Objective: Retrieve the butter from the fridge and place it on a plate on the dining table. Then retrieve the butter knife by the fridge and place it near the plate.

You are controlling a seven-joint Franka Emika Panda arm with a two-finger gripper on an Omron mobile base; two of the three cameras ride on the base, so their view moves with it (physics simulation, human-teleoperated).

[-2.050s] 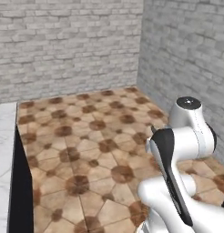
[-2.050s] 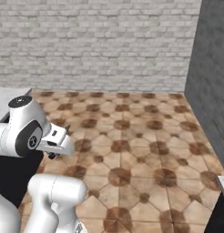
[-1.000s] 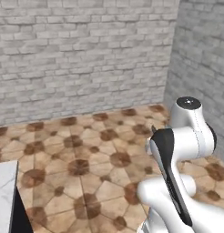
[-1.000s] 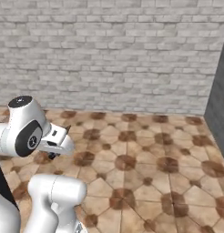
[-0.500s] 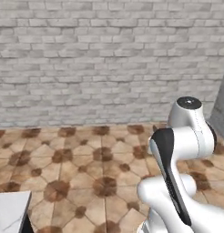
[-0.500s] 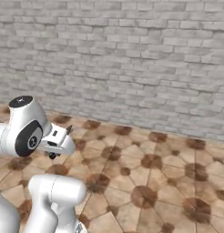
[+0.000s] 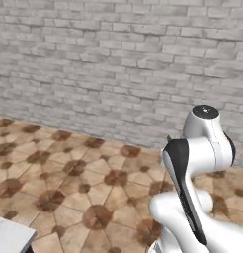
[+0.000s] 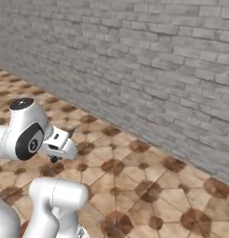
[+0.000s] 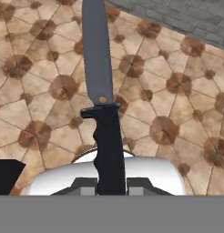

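Observation:
My gripper (image 9: 110,185) is shut on the black handle of the butter knife (image 9: 106,136). The knife's dark grey pointed blade runs up the hand view, over the tiled floor. In the right base view the gripper (image 8: 57,157) sits beside the arm's upper joint, and the butter knife (image 8: 70,132) pokes out past it. In the left base view just the tip of the butter knife (image 7: 168,139) shows beside the arm. The butter, the fridge, the plate and the dining table are out of view.
A grey brick wall (image 7: 118,64) stands ahead across a brown patterned tile floor (image 7: 89,183). The corner of a white slab (image 7: 12,238) juts in at the lower left of the left base view. A brick wall (image 8: 149,69) also runs across the right base view.
The whole picture has swung sideways, so the base has turned. The white slab has slid almost out of the left base view. The arm keeps its pose, still gripping the knife.

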